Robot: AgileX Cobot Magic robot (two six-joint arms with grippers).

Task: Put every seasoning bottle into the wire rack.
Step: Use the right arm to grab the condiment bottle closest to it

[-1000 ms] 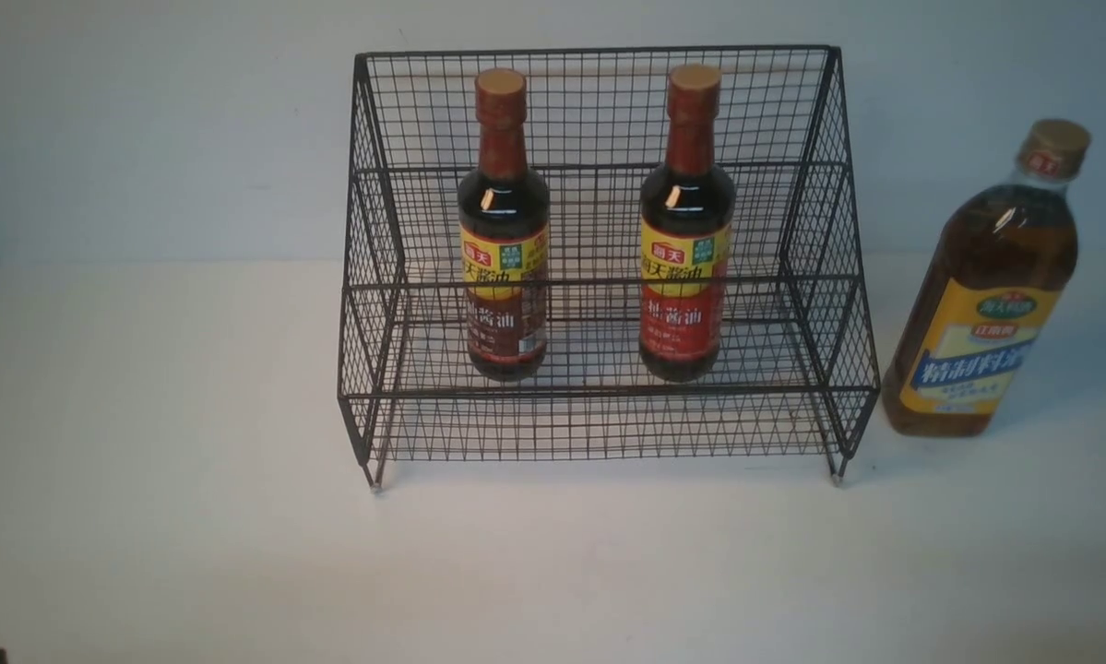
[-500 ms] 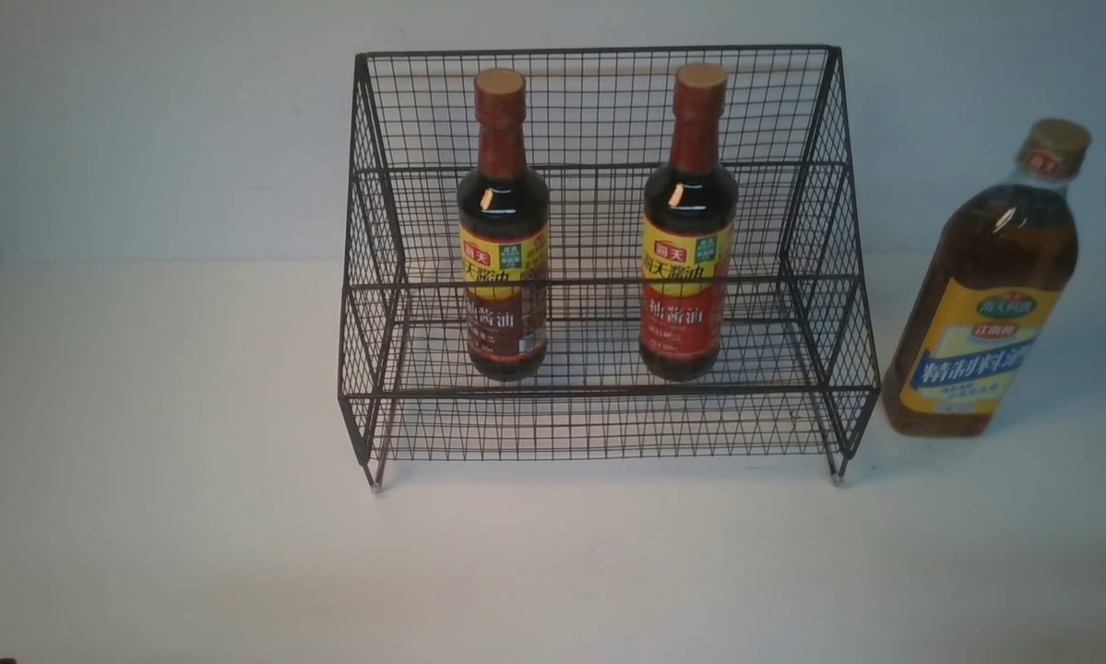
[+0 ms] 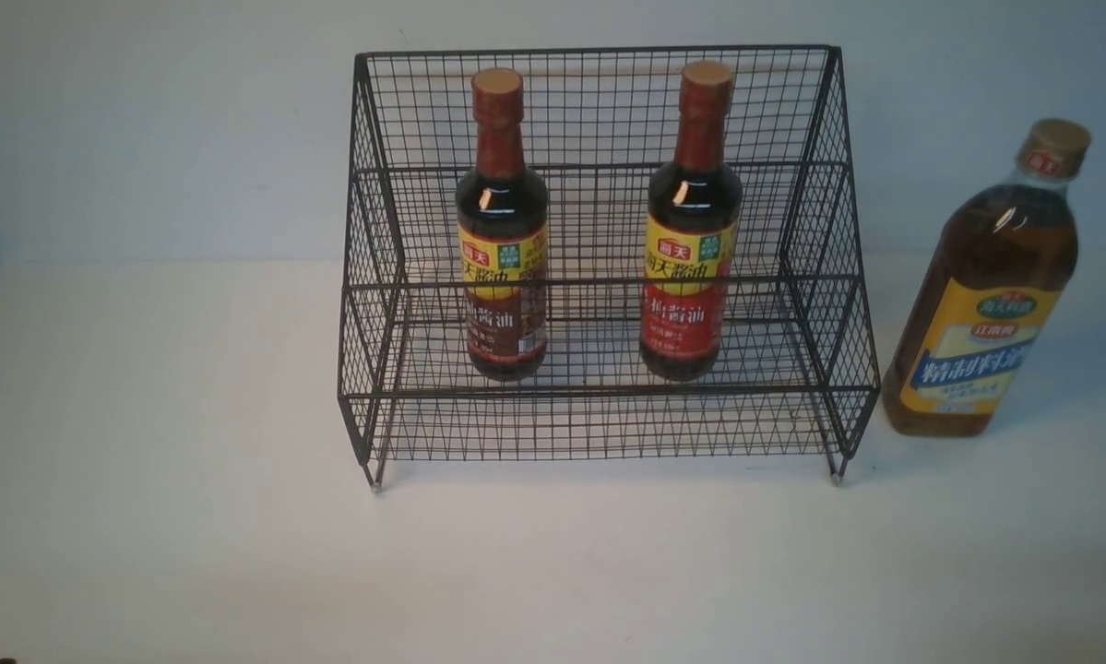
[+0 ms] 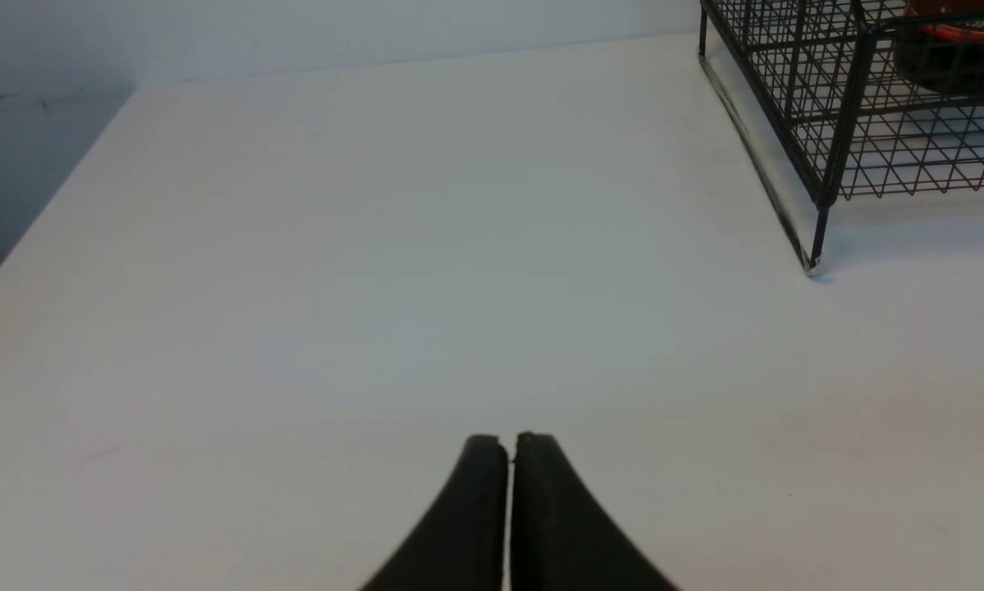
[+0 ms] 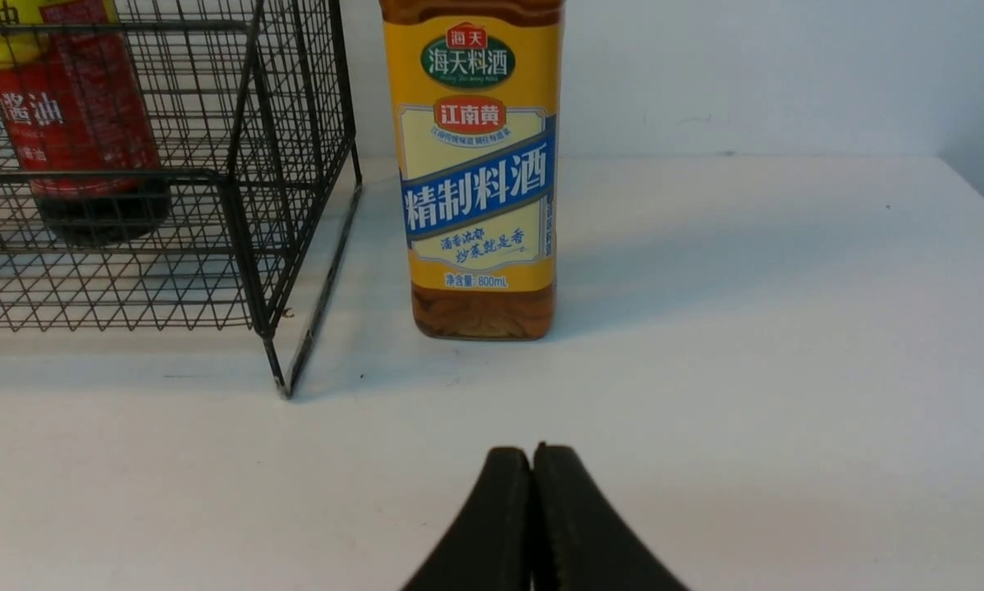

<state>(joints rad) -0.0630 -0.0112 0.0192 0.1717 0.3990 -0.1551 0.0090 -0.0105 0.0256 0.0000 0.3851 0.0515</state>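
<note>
Nearest, both pincers are being held pressed together with nothing in them: the left gripper [image 4: 512, 443] over the table [image 4: 295, 287], the right gripper [image 5: 533, 455] low and pointed at the amber bottle [image 5: 479, 172], still apart from it. That bottle is being left upright on the table just beside the right wall of the wire rack [image 3: 599, 395], outside it. Farther back, the left soy-sauce bottle [image 3: 503, 240] and the right soy-sauce bottle [image 3: 691, 240] are being carried on the lower step, so the last placement is judged to be in hand. Next, the right jaws are being called on to part wide for the broad body, then to lift it over the front rail.
</note>
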